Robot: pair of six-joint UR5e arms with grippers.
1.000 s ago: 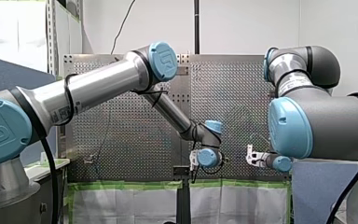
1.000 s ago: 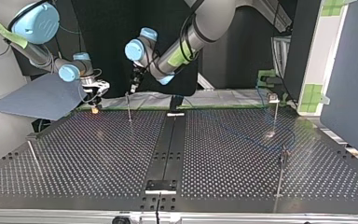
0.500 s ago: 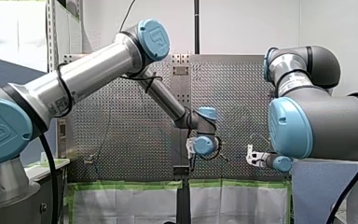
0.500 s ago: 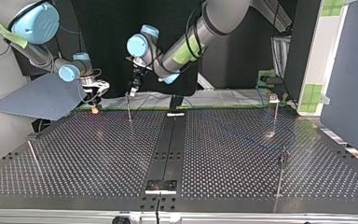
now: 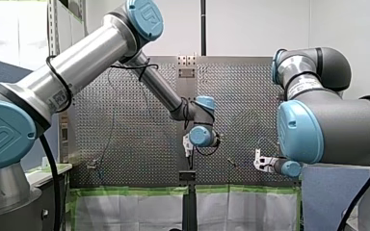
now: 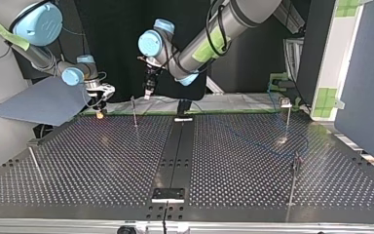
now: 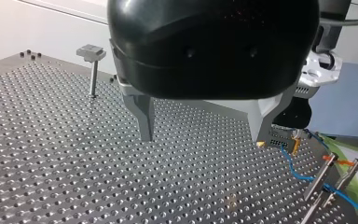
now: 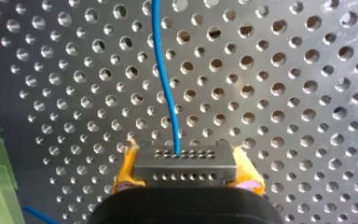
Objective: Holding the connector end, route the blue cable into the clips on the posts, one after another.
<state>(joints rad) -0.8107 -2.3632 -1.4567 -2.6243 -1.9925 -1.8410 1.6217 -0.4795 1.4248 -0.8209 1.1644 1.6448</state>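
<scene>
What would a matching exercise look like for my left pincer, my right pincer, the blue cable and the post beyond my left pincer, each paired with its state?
Things:
1. left pincer
2. right pincer
3. blue cable
4. post

States:
A. shut on the connector
B. upright on the table
C. open, nothing between its fingers
D. leads out of the connector

Pairs: 1-C, 2-A, 3-D, 4-B

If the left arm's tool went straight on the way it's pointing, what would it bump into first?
Probably the bare holey table. My left tool hangs open, pointing down at it, with nothing in the way. Depth is hard to judge, though.
</scene>
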